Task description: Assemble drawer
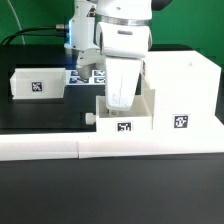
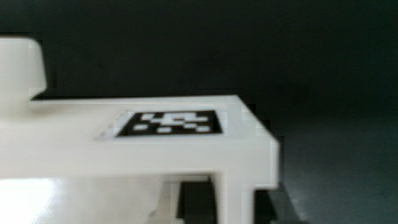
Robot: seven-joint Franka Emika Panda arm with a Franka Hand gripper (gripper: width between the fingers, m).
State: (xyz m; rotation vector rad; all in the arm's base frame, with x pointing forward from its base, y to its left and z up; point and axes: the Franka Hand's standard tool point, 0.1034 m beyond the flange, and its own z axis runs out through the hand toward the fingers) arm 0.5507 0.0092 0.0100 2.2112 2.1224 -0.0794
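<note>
The claw was lowered onto the middle tray, at its rear wall. The tray sat just beside the casing on the desk. The second tray lay well apart. The claw's closure could not be determined.

You have bright, even light in the exterior view; from where it falls I cannot tell. The white casing and the arm are almost overexposed, so their edges lose detail. On the black table shadows hardly show. A blue glow sits beside the arm. The wrist view is soft everywhere: the tag on the tray is blurred, its squares running together, and a glare patch on the tray burns to pure white.
</note>
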